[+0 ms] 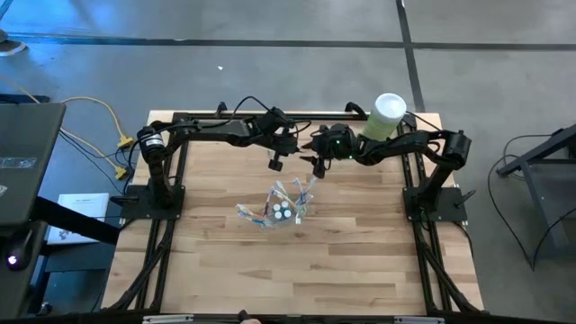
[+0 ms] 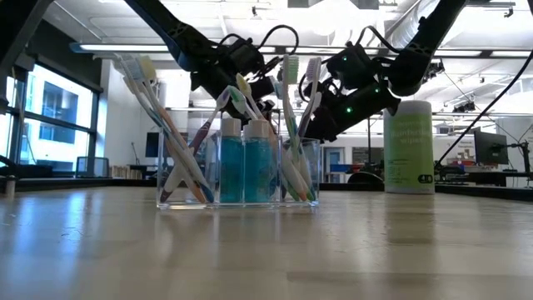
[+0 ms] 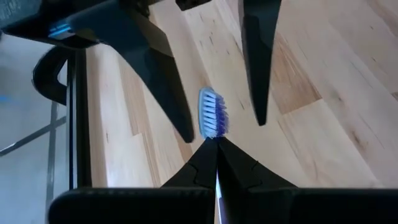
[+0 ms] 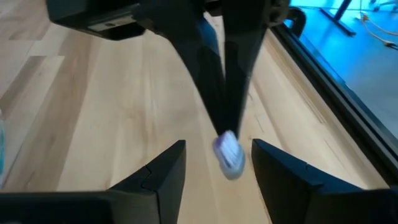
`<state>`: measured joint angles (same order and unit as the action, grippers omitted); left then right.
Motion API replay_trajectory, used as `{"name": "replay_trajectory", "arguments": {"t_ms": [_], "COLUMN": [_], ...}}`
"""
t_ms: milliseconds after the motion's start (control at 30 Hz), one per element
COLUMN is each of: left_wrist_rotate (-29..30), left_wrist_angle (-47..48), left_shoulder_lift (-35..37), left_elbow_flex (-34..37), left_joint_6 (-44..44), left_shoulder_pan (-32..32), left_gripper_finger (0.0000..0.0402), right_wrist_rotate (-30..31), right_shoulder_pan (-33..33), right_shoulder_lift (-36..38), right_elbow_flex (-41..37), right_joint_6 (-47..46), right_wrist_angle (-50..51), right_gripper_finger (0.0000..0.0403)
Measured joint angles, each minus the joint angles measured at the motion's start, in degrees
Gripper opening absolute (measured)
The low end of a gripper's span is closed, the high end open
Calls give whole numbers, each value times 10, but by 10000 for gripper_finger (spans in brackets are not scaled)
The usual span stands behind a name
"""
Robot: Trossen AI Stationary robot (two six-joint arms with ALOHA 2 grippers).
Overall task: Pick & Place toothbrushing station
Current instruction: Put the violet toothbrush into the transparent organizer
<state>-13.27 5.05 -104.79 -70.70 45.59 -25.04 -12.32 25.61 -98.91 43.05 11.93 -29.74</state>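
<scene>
Above the wooden table, between the two arms, my left gripper (image 1: 275,164) is shut on a toothbrush. Its white head with blue-purple bristles (image 3: 213,113) sticks out past the fingertips. Facing it, my right gripper (image 1: 317,169) is open, one finger on each side of the brush head (image 4: 229,154), and touches nothing. Nearer the table's front stands the toothbrushing station (image 2: 237,171). It is a clear holder with several toothbrushes standing upright and slanting in it and white-capped bottles of teal liquid in the middle. Its flat bottom rests on the table. My left gripper pinches the toothbrush's neck (image 3: 216,140) just behind the head, between its two shut fingertips. The head points on along the fingers, which slant downward from the table's left. The brush is clear of the table. The fingers hide most of the handle.
A light-green canister with a white lid (image 1: 387,115) stands at the far right of the table, behind the right arm. The black arm frames (image 1: 157,180) stand along the left and right edges. Bare wood lies in front of the station.
</scene>
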Motion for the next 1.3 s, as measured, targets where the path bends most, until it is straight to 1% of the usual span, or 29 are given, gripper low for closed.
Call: {"name": "replay_trajectory", "arguments": {"t_ms": [100,233,600,733,1000,1167,1233,1300], "left_wrist_rotate": [0,0,-1,-1,8,89,132,195], "left_wrist_angle": [-3,-11,-11,-11,-18,-22,-23,-25], "left_shoulder_lift": [0,0,0,0,0,0,0,0], "left_elbow_flex": [0,0,0,0,0,0,0,0], "left_joint_6": [0,0,-2,-2,-34,-30,-28,-15], "left_shoulder_pan": [3,5,5,5,11,31,43,58], "left_gripper_finger": [1,1,1,1,2,3,3,3], "right_wrist_rotate": [-3,-6,-11,-12,-11,7,18,33], "right_shoulder_pan": [0,0,1,1,0,0,-1,-2], "right_shoulder_lift": [0,0,0,0,0,0,0,4], "right_elbow_flex": [0,0,0,0,0,0,0,0], "right_joint_6": [3,12,30,32,33,40,46,49], "right_wrist_angle": [0,0,-1,0,1,5,9,15], "right_gripper_finger": [163,135,33,23,19,18,18,18]}}
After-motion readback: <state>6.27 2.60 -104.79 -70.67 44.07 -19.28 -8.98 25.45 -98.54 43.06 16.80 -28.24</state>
